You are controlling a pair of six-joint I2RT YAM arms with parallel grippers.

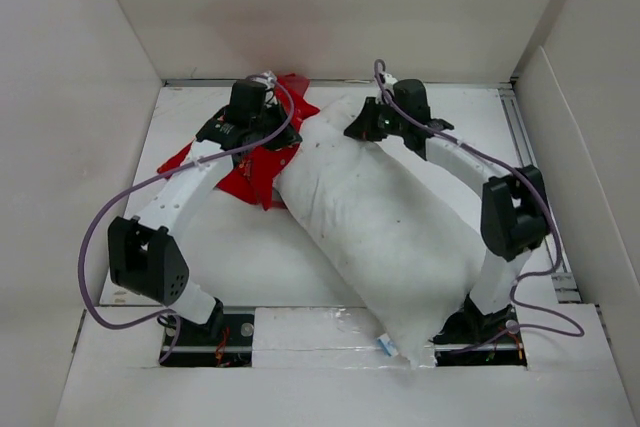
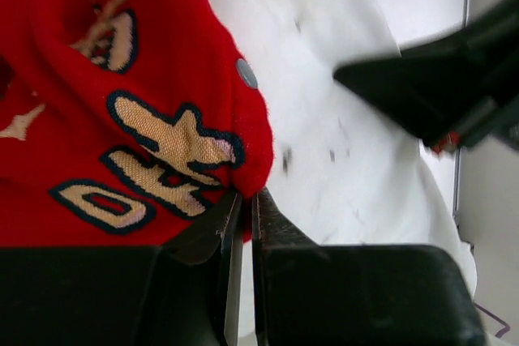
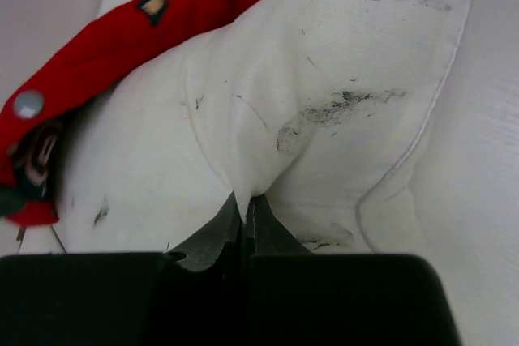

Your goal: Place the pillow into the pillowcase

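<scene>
The white table point(image 1: 250, 257) carries the pillow point(image 1: 370, 217) lying diagonally against the crumpled pillowcase point(image 1: 252, 182).

The pillow point(image 3: 340, 54) is matt, smudged cloth; the pillowcase point(image 2: 162, 54), fuzzy fabric with a metal snap point(image 2: 246, 73).

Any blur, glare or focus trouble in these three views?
Top external: evenly lit, sharp, soft shadows, faint red tint on the back wall above the pillowcase. Left wrist: gold characters sharp, black part at right soft. Right wrist: pillow crisp, red edge at left soft.

pillowcase point(image 2: 162, 62) | gold characters point(image 2: 174, 147), dark-outlined | turned sideways, cut off | not readable
</scene>
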